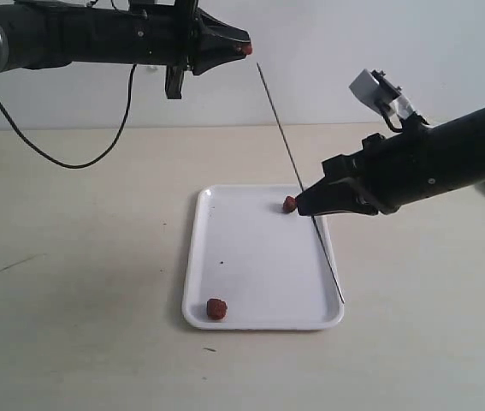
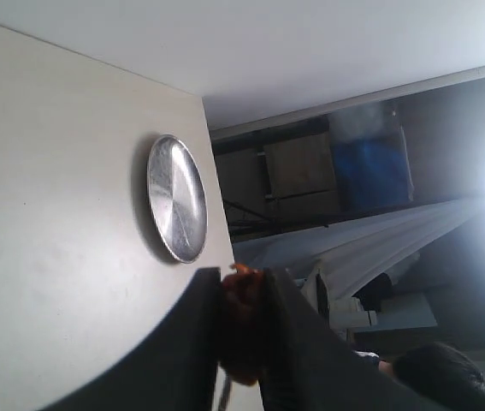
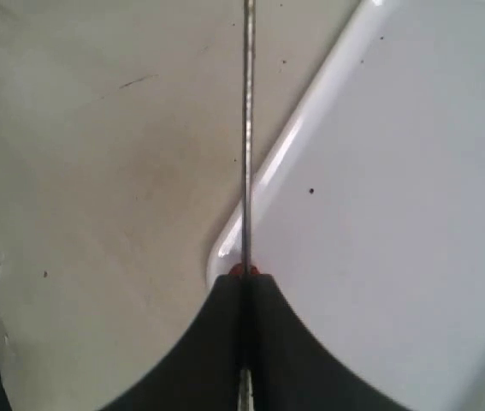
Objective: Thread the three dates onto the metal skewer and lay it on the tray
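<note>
High above the table, my left gripper (image 1: 244, 44) is shut on one date (image 1: 247, 50); in the left wrist view the date (image 2: 242, 325) sits squeezed between the dark fingers (image 2: 192, 342). My right gripper (image 1: 300, 204) is shut on the metal skewer (image 1: 280, 128), which slants from up near the left gripper down across the tray's right rim. In the right wrist view the skewer (image 3: 247, 128) runs straight out of the gripper (image 3: 244, 276). A second date (image 1: 289, 204) sits in the tray's far right corner. A third date (image 1: 216, 309) lies in the near left corner of the white tray (image 1: 251, 248).
A silvery round dish (image 2: 176, 197) stands on the pale table near its far edge in the left wrist view. A black cable (image 1: 71, 158) droops from the left arm over the table's back left. The tray's corner (image 3: 225, 248) lies well below the right fingertips.
</note>
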